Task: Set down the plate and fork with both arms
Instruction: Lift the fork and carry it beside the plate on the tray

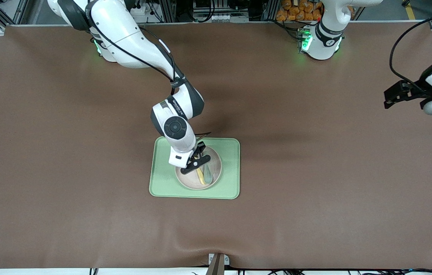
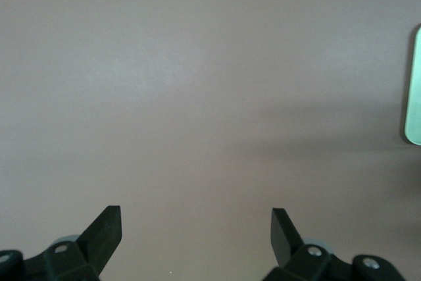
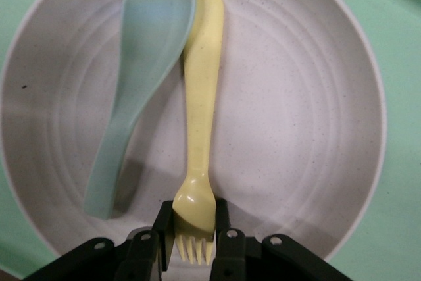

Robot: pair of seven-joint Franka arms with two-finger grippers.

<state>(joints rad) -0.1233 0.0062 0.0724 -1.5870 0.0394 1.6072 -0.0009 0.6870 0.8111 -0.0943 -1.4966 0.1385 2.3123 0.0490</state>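
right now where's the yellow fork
The yellow fork lies in the beige plate on the green tray, beside the teal spoon. The right pincer is shut on its tine end; the left pincer waits open over bare table.

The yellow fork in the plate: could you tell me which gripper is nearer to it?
Right. The right gripper is at the fork, its fingers around the tine end; the left gripper hangs open over bare table at the left arm's end.
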